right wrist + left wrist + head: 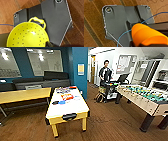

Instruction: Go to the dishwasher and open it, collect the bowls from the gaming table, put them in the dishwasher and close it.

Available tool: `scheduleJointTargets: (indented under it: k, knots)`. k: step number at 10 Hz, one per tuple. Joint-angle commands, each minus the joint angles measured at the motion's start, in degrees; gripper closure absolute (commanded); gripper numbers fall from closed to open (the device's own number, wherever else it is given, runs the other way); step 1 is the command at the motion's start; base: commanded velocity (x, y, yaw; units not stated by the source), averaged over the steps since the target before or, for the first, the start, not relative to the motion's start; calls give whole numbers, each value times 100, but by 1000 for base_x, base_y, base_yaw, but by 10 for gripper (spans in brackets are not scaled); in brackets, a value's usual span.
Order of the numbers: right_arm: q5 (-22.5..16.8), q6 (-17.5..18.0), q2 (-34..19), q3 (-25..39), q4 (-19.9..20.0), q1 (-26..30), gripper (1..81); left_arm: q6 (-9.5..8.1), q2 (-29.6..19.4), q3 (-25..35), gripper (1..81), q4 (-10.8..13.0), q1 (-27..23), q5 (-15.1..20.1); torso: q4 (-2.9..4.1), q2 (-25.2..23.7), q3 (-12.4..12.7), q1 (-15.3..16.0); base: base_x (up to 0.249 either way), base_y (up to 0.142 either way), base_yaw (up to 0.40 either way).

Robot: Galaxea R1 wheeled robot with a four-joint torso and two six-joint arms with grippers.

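**Bowls at my pincers, gaming table dead ahead**

The bowls are off the gaming table (pixel 72 108), the long white-topped one with the yellow edge, in the middle of my head view. I can make out a flat black print (pixel 55 102) and a blue one (pixel 61 102) touching side by side near the table's left edge, about halfway along. Just beyond them lies a red-and-white print, and further back more colourful prints (pixel 65 90) cover the far end.

To the left stands a yellow-orange wooden table (pixel 23 95), with dark sofas (pixel 37 82) behind it against the blue wall. To the right is the foosball table (pixel 147 98) with its green field. Between the two, further back, a person (pixel 105 73) stands by a cart on the wooden floor (pixel 110 122).

In my left wrist view an orange bowl-like thing (pixel 146 35) shows large; in my right wrist view, a lime-yellow perforated bowl (pixel 27 35) with a loop handle. I cannot tell how either pincer stands, or whether it grips anything.
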Motion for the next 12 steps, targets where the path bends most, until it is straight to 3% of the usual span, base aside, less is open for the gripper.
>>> scheduleJointTargets:
  k: [1,12]
  knots:
    - [-249,-18,-20,-16,-101,195,811,15,-19,-149,811,20,-204,122,0,0,0,0,0,0,-400]
    - [-258,-18,77,-16,-110,195,811,-20,-19,-140,811,-24,-195,105,0,0,0,0,0,0,-400]
